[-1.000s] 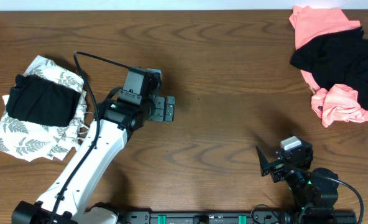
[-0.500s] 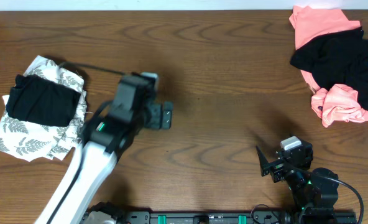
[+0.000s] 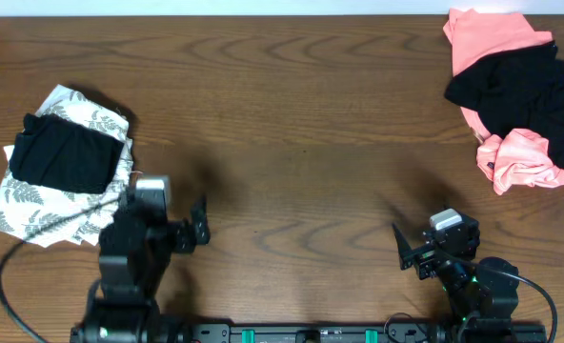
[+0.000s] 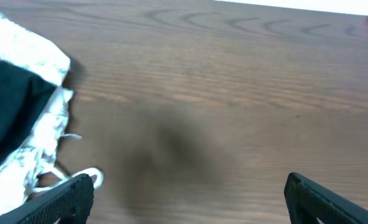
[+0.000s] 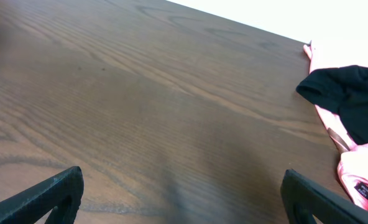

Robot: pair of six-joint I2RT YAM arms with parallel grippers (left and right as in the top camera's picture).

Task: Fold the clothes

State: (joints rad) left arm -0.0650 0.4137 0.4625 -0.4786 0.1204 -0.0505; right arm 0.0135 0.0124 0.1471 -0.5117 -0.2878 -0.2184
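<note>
Clothes sit in two groups at opposite ends of the bench (image 3: 301,124). At the left end a folded black T-shirt (image 3: 63,157) rests on top of a white fern-print garment (image 3: 34,224). At the far right corner a loose heap of coral-pink tops (image 3: 496,38) and a crumpled black shirt (image 3: 525,90) waits unfolded, its right side running out of the overhead view. Both arms sit low at the near edge. The left pincer (image 3: 200,225) stands wide open and empty, near the folded stack's near right corner. The right pincer (image 3: 404,250) — equally wide, holding nothing — points out over bare wood. The heap lies ahead and to the right of it, well apart, stretched roughly front to back along the bench's right edge, so the right arm looks the nearer one for the next pick. Between the two groups the wood is open — ample room, by the look of it, to spread a garment flat. The heap's closeness to the far and right edges leaves little margin on that side.
</note>
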